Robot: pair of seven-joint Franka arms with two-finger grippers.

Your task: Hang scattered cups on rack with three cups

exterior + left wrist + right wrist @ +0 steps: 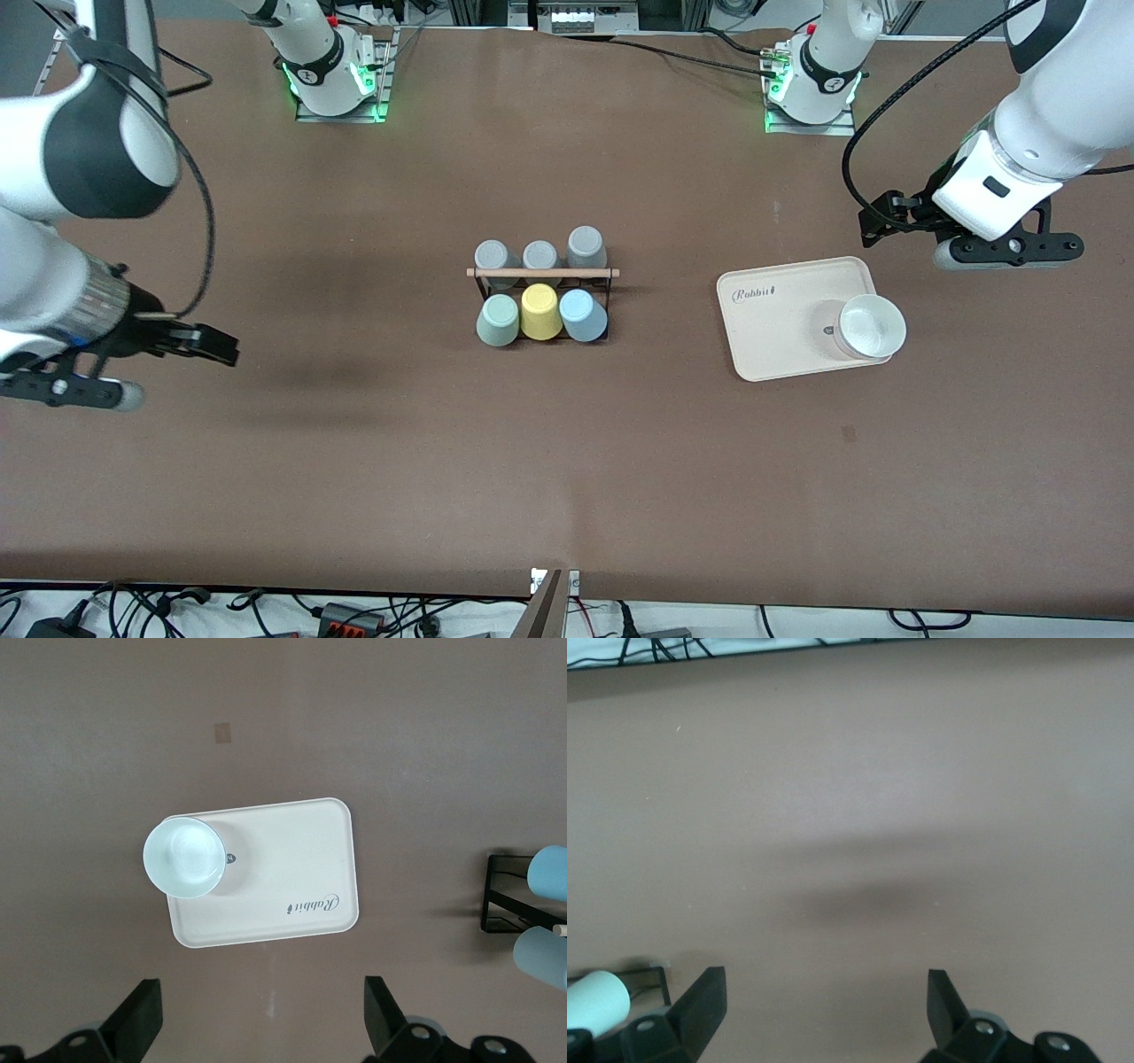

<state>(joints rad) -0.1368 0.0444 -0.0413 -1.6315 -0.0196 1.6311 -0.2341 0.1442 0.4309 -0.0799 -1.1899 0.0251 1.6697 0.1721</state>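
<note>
The black wire rack (542,274) with its wooden rod stands mid-table. The sage green cup (498,320), a yellow cup (540,312) and the light blue cup (583,315) sit in a row on the rack's side nearer the front camera. Three grey cups (540,255) show on its side nearer the robots. My left gripper (877,221) is open and empty, over bare table beside the tray. My right gripper (213,346) is open and empty, over bare table toward the right arm's end. The blue cup (554,873) and green cup (598,1001) show at the wrist views' edges.
A pale tray (780,328) lies toward the left arm's end of the table, with a white bowl-like cup (871,326) on its corner. Both show in the left wrist view, tray (283,868) and bowl (183,857). Cables lie along the table's near edge.
</note>
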